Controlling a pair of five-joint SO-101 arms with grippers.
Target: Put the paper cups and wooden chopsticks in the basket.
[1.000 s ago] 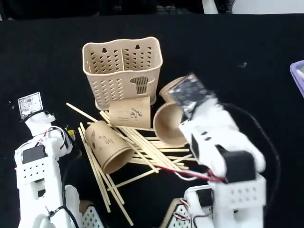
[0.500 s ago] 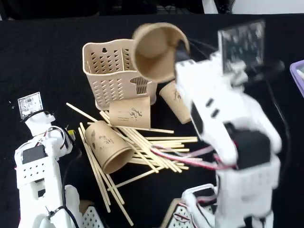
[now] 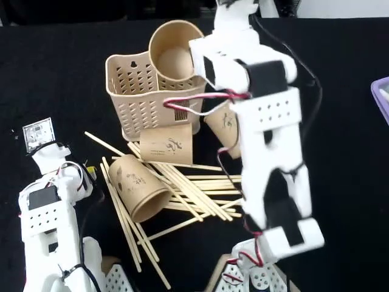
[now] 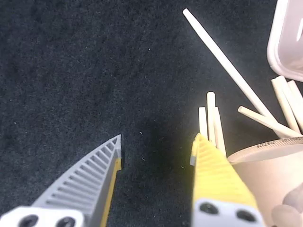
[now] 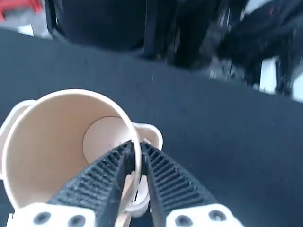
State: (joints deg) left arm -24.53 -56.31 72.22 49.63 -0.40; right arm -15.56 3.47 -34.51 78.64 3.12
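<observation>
My right gripper (image 3: 196, 56) is shut on the rim of a paper cup (image 3: 175, 51), holding it mouth-up above the right compartment of the beige basket (image 3: 135, 96). The right wrist view shows one finger inside the held cup (image 5: 57, 142) and one outside, gripper (image 5: 135, 156). Three more cups lie on the table: one (image 3: 166, 145) just in front of the basket, one (image 3: 138, 186) on the chopsticks (image 3: 188, 190), one (image 3: 223, 126) partly behind the right arm. My left gripper (image 4: 156, 146) stands open low over the black table, beside chopstick ends (image 4: 209, 118) and a cup rim (image 4: 265, 149).
The table is covered in black cloth. A purple container (image 3: 381, 96) sits at the right edge. Arm bases stand along the front edge. A corner of the basket (image 4: 289, 42) lies beyond the chopsticks in the left wrist view.
The right arm lifted a cup from the pile beside the basket and swung it up and back over the basket. The left arm has stayed still.
</observation>
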